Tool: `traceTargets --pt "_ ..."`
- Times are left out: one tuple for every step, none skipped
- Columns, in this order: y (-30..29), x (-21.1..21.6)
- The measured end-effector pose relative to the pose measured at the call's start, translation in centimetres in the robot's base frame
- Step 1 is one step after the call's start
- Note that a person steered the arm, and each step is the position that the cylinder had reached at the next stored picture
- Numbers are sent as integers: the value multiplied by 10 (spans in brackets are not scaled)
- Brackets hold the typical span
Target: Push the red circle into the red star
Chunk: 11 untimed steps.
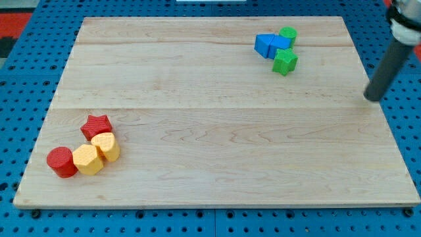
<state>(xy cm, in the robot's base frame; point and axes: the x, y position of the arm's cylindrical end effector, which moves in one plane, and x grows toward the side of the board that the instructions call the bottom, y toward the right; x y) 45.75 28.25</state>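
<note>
Rod's end, my tip (373, 99), sits at the board's right edge; no jaws exist. Red circle (61, 162) lies bottom left, touching a yellow hexagon (88, 160), near the red star (97, 125).

1. Red circle (62, 162): flat cylindrical block lying far toward the view's left and bottom of my tip (373, 98).
2. Red star (97, 126): lying flat, near the circle, likewise well apart from the tip.

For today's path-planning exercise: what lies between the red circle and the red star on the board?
In the camera view, the red circle and red star have no block directly between them; two yellow blocks crowd the gap from the view's right.
</note>
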Motion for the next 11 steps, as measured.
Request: traceTargets --pt "0 101" --pt "-20 161" --pt "-35 161" --pt "-147 161" --pt "-240 161" --pt "-333 138" --pt "-351 114" --pt "-351 114" --pt "-356 114" --pt "-360 136" --pt "-363 161"
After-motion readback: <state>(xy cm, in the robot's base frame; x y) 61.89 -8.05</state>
